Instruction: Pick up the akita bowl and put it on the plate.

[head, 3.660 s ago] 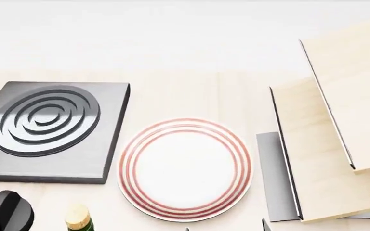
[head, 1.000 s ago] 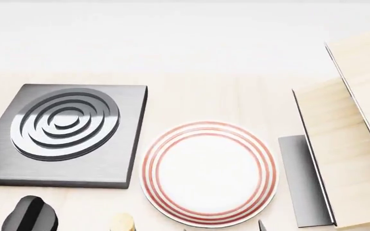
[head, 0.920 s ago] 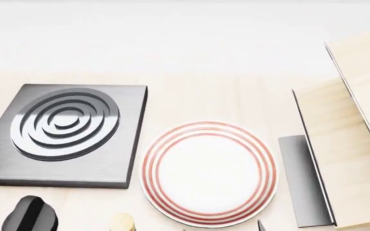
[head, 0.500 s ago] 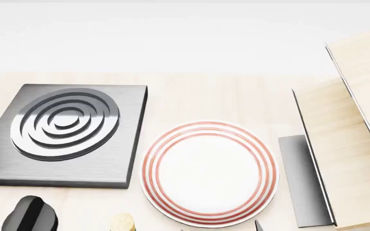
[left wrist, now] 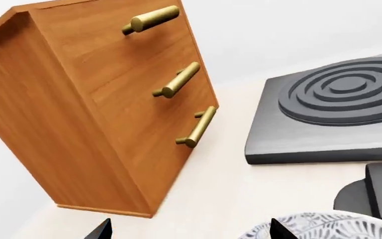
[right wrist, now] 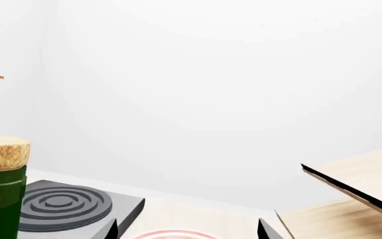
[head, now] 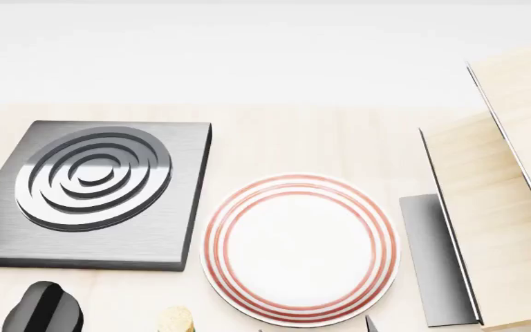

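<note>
The akita bowl (left wrist: 324, 228) shows only as a slice of grey-patterned rim at the edge of the left wrist view, right by one tip of my left gripper (left wrist: 191, 232). That gripper is open, with bare counter between its fingers. The bowl is out of the head view. The plate (head: 300, 249), white with red rings, lies bare in the middle of the head view. Its far rim (right wrist: 171, 233) peeks in between the spread tips of my right gripper (right wrist: 188, 231), which is open and holds nothing.
A dark square burner (head: 90, 187) lies left of the plate, with a black knob (head: 44, 311) and a corked green bottle (right wrist: 2, 184) nearer me. A wooden drawer cabinet (left wrist: 111, 104) stands left of the burner. Pale wooden boards (head: 505, 207) and a grey panel (head: 436, 259) rise on the right.
Since the oldest frame the head view has shifted, so burner and plate sit further right in it. Over the last second nothing has visibly moved.
</note>
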`<state>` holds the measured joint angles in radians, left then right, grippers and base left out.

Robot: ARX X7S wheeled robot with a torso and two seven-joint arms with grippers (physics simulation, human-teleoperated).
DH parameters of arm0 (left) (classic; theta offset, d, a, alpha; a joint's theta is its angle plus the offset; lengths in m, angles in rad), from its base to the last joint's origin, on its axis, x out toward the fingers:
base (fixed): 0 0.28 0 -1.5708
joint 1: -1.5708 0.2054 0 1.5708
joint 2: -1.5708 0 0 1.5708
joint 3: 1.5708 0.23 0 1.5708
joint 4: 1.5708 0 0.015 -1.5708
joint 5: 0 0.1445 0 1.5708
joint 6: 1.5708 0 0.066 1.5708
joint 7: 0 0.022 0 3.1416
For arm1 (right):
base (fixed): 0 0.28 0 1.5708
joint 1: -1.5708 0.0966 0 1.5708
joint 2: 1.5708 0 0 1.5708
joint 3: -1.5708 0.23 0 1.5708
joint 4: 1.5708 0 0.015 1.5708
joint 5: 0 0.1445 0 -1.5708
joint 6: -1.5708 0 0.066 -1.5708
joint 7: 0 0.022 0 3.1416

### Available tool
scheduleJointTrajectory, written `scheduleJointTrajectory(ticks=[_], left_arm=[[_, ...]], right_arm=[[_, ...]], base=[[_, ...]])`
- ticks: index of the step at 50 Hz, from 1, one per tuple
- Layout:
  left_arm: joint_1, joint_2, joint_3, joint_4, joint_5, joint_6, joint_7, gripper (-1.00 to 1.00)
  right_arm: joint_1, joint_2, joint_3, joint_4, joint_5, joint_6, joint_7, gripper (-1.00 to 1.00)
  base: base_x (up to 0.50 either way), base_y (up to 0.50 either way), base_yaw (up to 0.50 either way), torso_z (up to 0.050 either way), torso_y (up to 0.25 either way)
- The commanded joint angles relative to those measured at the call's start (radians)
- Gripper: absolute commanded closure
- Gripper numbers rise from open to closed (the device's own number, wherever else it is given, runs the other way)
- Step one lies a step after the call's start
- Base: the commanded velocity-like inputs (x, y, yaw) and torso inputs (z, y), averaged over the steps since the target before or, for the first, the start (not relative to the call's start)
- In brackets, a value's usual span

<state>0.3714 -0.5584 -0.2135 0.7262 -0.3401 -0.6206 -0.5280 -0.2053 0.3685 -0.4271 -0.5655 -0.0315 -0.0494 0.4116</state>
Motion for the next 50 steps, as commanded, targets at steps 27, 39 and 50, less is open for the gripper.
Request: scheduleJointTrajectory(ticks=[27,39,50], left_arm=[[-0.011,-0.004,-0.008,-0.056,-0.083,-0.067,0.045,-1.00],[-0.061,-0.014,0.039,-0.119,-0.100,-0.124,0.058,-1.00],[-0.076,-0.022,0.059,-0.130,-0.110,-0.161,0.060,-1.00]], right_arm=[[0.006,0.008,-0.010,0.008,0.007,-0.004,0.008,-1.00],[0.016,0.008,-0.013,0.013,0.013,0.003,0.008,-1.00],[0.016,0.011,-0.014,0.008,0.011,0.006,0.013,-1.00]], base=[[0.00,0.00,0.00,0.000,0.000],[0.00,0.00,0.00,0.000,0.000],[0.00,0.00,0.00,0.000,0.000]])
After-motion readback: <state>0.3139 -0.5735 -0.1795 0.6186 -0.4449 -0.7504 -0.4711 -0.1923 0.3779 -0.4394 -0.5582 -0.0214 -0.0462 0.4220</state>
